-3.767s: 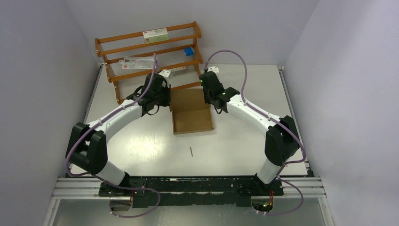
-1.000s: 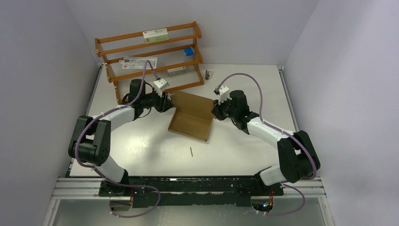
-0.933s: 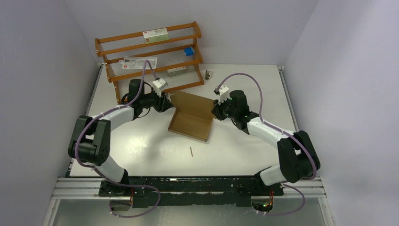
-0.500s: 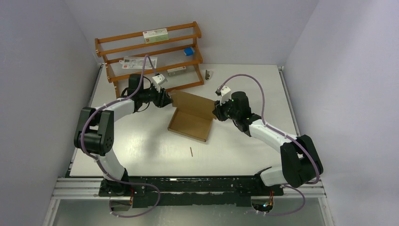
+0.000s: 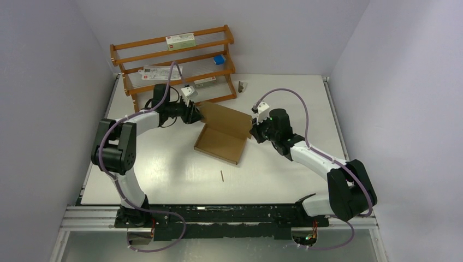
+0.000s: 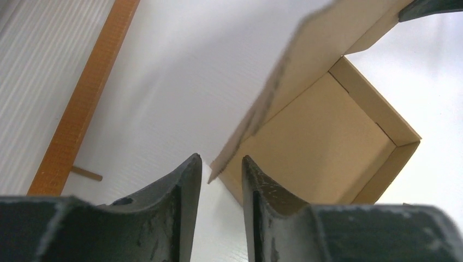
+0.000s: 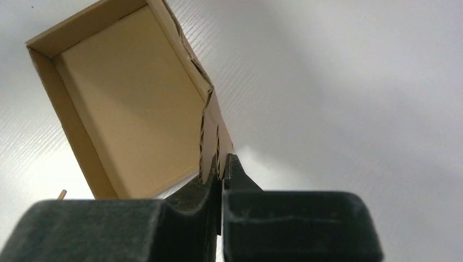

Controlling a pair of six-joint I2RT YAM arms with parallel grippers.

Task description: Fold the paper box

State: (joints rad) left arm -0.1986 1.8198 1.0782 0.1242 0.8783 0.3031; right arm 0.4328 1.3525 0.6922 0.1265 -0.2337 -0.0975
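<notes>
Brown paper box [image 5: 221,143] at mid-table [image 5: 164,164], lid half raised.
It is a shallow, plain cardboard tray. The right gripper [image 7: 223,166] pinches the lid's edge, and the left gripper [image 6: 219,164] has its fingers slightly apart around the other corner.

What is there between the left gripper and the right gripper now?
The raised lid of the paper box spans the stretch between the left gripper and the right gripper, as the top view shows.

Parted end effector [image 6: 221,164] flanking paper box [image 6: 327,125] corner
</notes>
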